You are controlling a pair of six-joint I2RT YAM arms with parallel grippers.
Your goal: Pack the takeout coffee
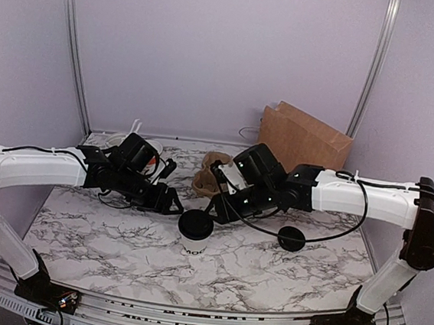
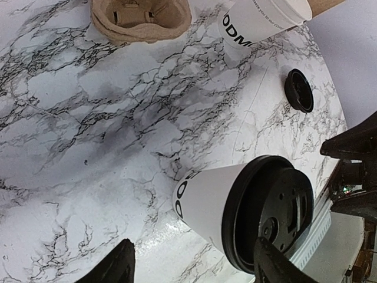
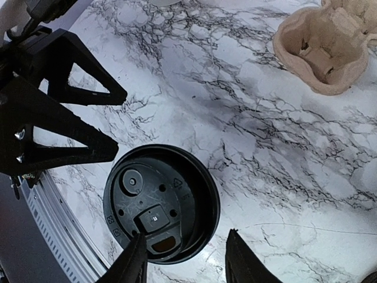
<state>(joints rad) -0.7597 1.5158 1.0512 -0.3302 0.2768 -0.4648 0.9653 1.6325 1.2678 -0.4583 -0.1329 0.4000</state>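
Observation:
The takeout coffee [image 1: 195,233], a white paper cup with black lettering and a black lid, stands near the table's front middle. In the left wrist view the cup [image 2: 212,200] lies just ahead, between my open left gripper's [image 2: 194,272] fingers, nearer the right one. In the top view the left gripper [image 1: 173,201] is just up-left of the cup. My right gripper [image 3: 185,262] is open above the cup's lid [image 3: 162,203], one finger over its rim. In the top view it [image 1: 217,209] sits up-right of the cup. Neither gripper holds anything.
A cardboard cup carrier [image 1: 209,179] lies behind the cup. A loose black lid [image 1: 292,237] lies to the right. A lidless lettered white cup [image 2: 259,20] stands beyond it. A brown paper bag [image 1: 304,139] stands at the back right, a white holder [image 1: 138,144] at the back left.

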